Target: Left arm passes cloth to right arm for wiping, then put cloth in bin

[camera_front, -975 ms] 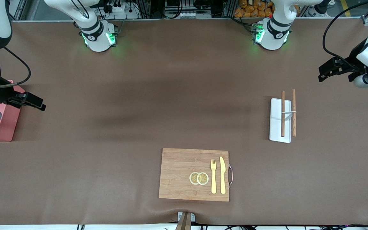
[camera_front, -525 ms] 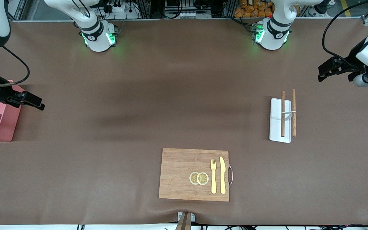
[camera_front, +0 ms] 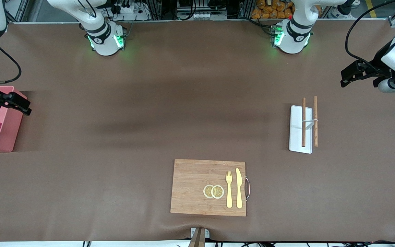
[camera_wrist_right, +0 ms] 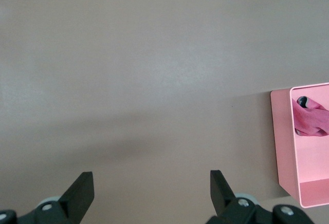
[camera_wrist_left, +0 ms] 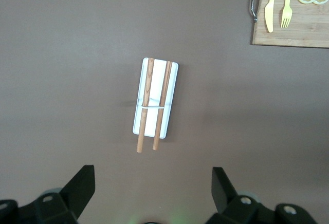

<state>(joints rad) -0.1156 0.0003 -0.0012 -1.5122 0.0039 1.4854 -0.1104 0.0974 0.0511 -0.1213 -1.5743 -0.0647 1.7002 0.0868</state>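
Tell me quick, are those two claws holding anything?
Left gripper: open, empty, above the table near the tray.
Right gripper: open, empty, beside the bin; cloth lies inside.

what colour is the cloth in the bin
Dark pinkish-red cloth, seen best in the right wrist view, in the pink bin.

Even, bright overhead light, soft broad shadows across the table [camera_front: 197, 103], all sharp.

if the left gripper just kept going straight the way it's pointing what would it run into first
Probably the bare table. The left gripper hangs open over the table's left-arm end, aimed down. The white tray with its wooden sticks sits just ahead of that line, so depth leaves some doubt.
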